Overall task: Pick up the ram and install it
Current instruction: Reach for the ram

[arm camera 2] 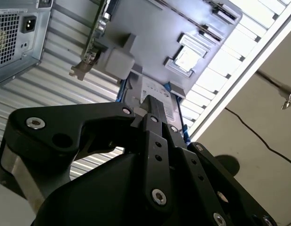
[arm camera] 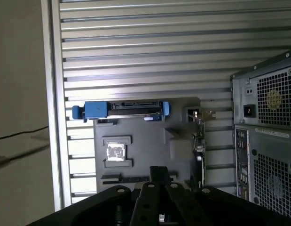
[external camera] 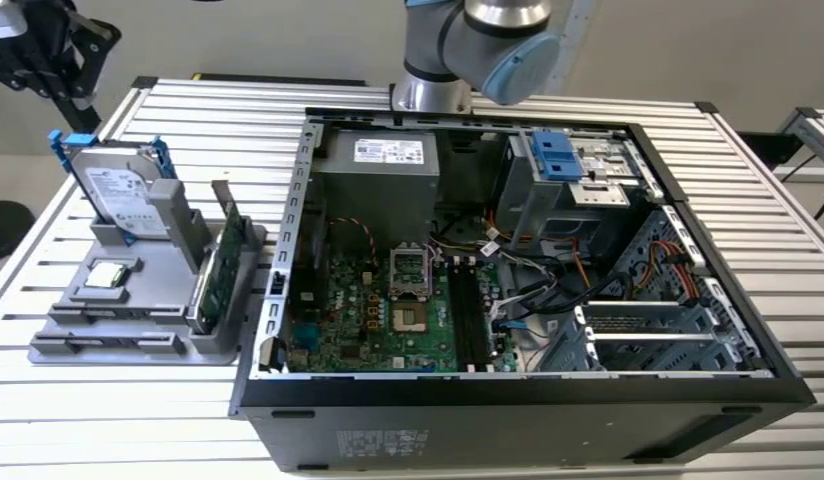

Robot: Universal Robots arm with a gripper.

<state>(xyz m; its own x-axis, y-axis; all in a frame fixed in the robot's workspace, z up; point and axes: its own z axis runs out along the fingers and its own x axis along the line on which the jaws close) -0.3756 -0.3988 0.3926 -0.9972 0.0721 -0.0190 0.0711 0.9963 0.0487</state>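
Observation:
The ram (external camera: 112,343) lies flat in the front slot of a grey fixture tray (external camera: 65,352) at the exterior view's left. In the first wrist view the ram (arm camera: 126,178) is a dark strip partly covered by my gripper (arm camera: 158,170). In the exterior view my gripper (external camera: 52,80) hangs high above the tray and well apart from the ram. Its black fingers (arm camera 2: 152,106) look pressed together with nothing between them. The open computer case (external camera: 519,400) holds the green motherboard with long black memory slots (external camera: 468,320).
On the tray stand a silver hard drive with blue rails (external camera: 119,185), an upright green card (external camera: 223,260) and a small square chip (external camera: 108,275). The arm's base (external camera: 432,95) rises behind the case. Cables and drive cages crowd the case's right half.

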